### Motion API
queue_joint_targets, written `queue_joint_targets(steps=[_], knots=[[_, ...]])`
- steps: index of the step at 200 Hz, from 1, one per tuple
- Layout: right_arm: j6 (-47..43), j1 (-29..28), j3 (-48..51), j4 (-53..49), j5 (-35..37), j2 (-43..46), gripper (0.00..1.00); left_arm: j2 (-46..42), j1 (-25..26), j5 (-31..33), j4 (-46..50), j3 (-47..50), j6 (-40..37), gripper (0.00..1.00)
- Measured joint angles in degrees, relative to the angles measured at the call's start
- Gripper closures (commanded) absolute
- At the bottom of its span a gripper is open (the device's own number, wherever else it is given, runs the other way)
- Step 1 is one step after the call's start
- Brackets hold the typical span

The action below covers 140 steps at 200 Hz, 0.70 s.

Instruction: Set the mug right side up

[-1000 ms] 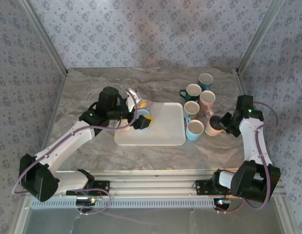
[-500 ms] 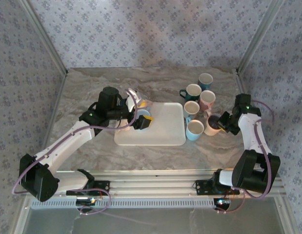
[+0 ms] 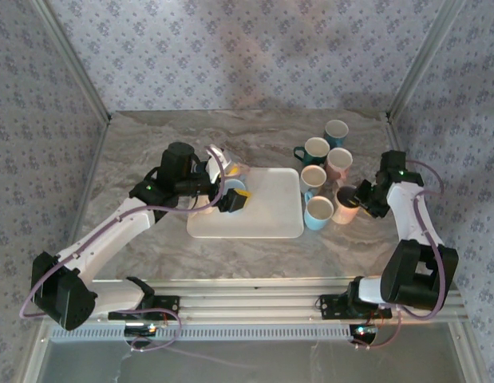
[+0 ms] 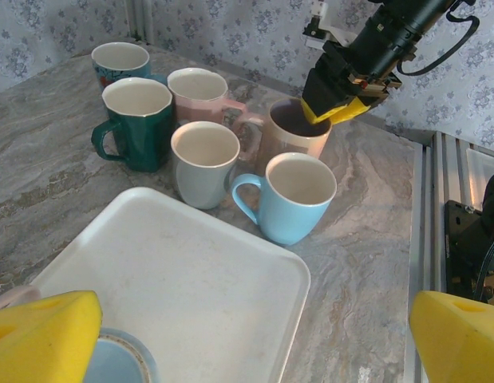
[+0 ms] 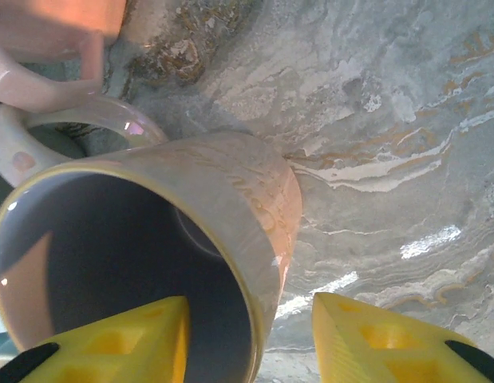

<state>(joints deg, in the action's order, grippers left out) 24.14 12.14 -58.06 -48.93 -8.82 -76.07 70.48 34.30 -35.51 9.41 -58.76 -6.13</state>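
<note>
The mug (image 5: 254, 199) is standing mouth-up on the table (image 5: 406, 120), its dark inside facing the wrist camera, so the flip itself is looking done. The right gripper (image 5: 248, 323) is sitting part open right over the rim. One finger is inside the mug and one outside, with the wall running between them and a sliver of daylight on each side, so it is gripping nothing.

What is counting now, I'd say, is a clean exit. The jaws want to be spreading a touch wider and the lift going straight up, because any sideways drag is risking hooking the rim and tipping the mug. Just past the inner finger the pink mug (image 5: 47, 32) is crowding in close, and the blue mug (image 4: 298, 195) is standing just beside too, so there is no room for a nudge that way. The bare table is lying on the outer finger's side.

On the other arm, the left gripper (image 4: 254, 339) is hanging wide open above the tray (image 4: 191, 271), holding nothing, well apart from all this.
</note>
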Motion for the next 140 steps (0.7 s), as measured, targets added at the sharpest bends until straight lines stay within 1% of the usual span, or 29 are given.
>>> queue_joint_targets(steps=[43, 64, 79, 91, 109, 129, 140], knots=[[-0.02, -0.02, -2.73, -2.08, 0.04, 3.96, 0.50, -0.70, 0.00, 0.83, 0.04, 0.00, 0.15, 0.01], [-0.09, -0.02, -4.55, -1.99, -0.11, 7.96, 0.46, -2.21, 0.00, 1.92, 0.07, 0.00, 0.24, 0.01], [-0.83, -0.33, -5.14, -0.15, -1.60, 11.37, 0.43, -3.10, -0.04, 2.69, 0.13, 0.00, 0.72, 0.01], [-1.95, -1.49, -5.09, 2.01, -2.86, 13.90, 0.39, -3.61, -0.13, 3.34, 0.57, 0.00, 1.31, 0.01], [-4.46, -5.16, -3.50, 7.41, -5.64, 17.42, 0.31, -3.80, -0.48, 4.57, 1.51, 0.11, 2.89, 0.01], [-6.93, -10.08, 0.15, 13.49, -7.78, 20.44, 0.17, -4.15, -1.46, 6.78, 3.23, 0.76, 5.42, 0.01], [-8.50, -12.94, 2.34, 16.83, -8.24, 21.53, 0.12, -4.50, -2.38, 8.26, 4.74, 1.07, 6.95, 0.00]])
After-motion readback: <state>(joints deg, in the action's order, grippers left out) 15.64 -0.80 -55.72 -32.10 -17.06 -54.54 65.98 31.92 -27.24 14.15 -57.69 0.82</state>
